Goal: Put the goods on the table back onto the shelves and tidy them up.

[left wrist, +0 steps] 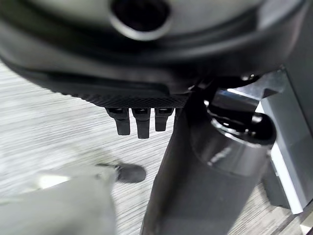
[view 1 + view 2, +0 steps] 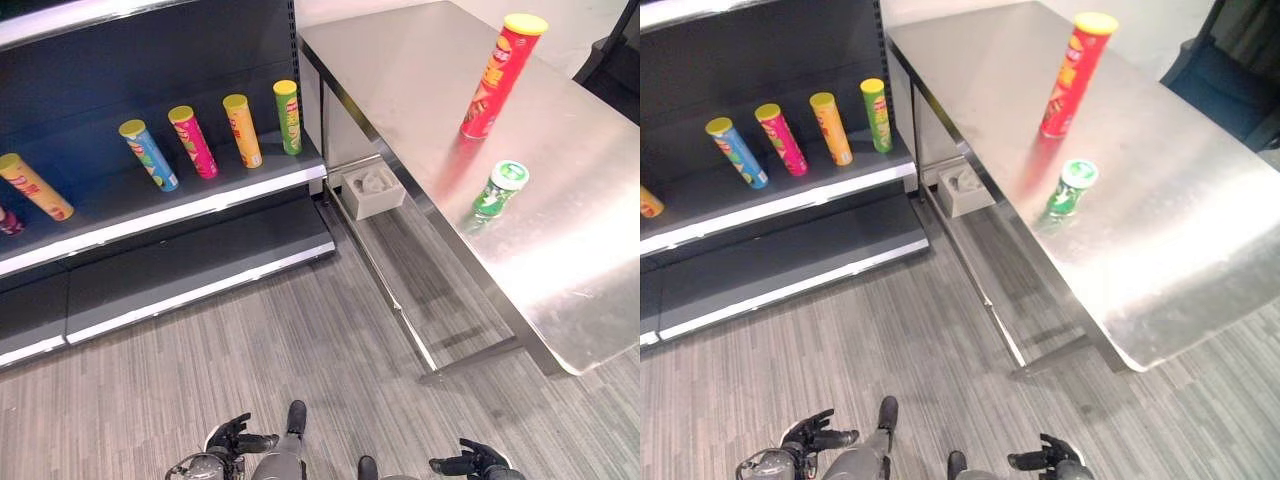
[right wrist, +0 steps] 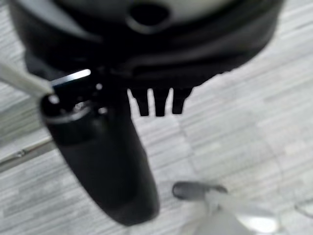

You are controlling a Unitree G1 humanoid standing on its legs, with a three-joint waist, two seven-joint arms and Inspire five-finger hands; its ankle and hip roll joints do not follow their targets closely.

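- Both hands hang low over the grey floor (image 2: 250, 340), nearest the head camera: the left hand (image 2: 238, 436) at the lower left, the right hand (image 2: 470, 464) at the lower right, well apart from each other.
- Left hand: fingers (image 1: 138, 122) straight and relaxed in its wrist view, grasping nothing.
- Right hand: fingers (image 3: 159, 100) likewise loose and straight, with nothing in them.
- Steel table (image 2: 590, 250) stands well ahead of the right hand and off to its outer side.
- Short green can (image 2: 500, 189) stands upright on the table, the nearer of the two goods to the right hand, close to the table's edge.
- Tall red can (image 2: 502, 75) with a yellow lid stands upright beyond the green can, farther from that hand.
- Dark shelf unit (image 2: 180, 215) is far ahead of the left hand; six tall cans stand on its upper board: purple, orange (image 2: 33, 186), blue (image 2: 149, 155), pink (image 2: 193, 142), yellow (image 2: 242, 130), green (image 2: 288, 117).
- Small grey box (image 2: 373, 192) sits on the floor under the table, near the shelf.
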